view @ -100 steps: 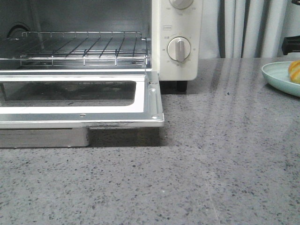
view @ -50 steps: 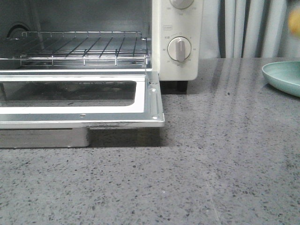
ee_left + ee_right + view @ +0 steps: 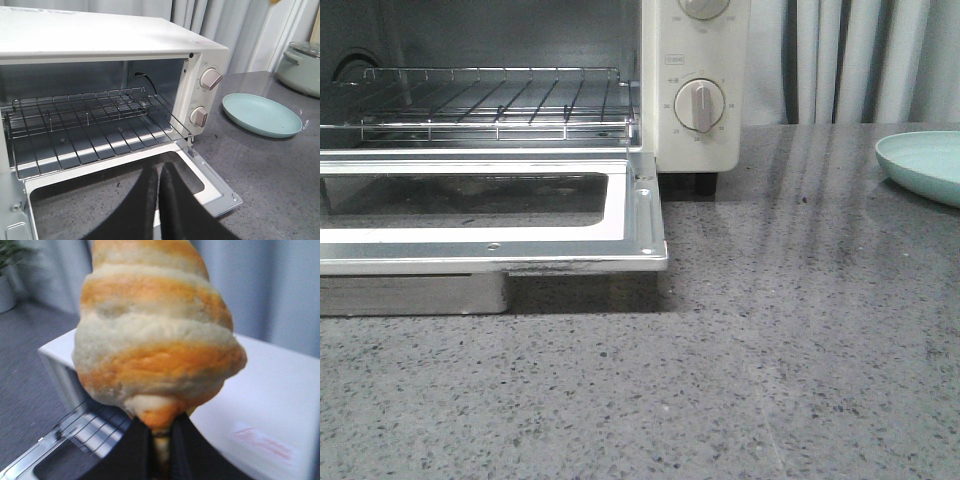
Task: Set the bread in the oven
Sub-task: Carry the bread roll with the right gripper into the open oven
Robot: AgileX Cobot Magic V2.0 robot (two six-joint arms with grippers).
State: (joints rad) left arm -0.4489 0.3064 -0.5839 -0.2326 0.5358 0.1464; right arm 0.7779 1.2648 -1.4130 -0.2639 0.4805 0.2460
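The bread, a golden-brown roll with pale and orange bands, fills the right wrist view, pinched at one end by my right gripper, which holds it in the air above the oven. A yellow speck of it shows at the edge of the left wrist view. It is out of the front view. The cream-white oven stands open, its door folded down flat and its wire rack bare. My left gripper is shut and empty above the open door.
An empty pale green plate lies on the grey speckled counter right of the oven, also in the left wrist view. A pale green lidded pot stands behind it. Grey curtains hang at the back.
The bread was lifted off the plate, rose at the right edge of the front view and has gone out of it. The plate is now empty.
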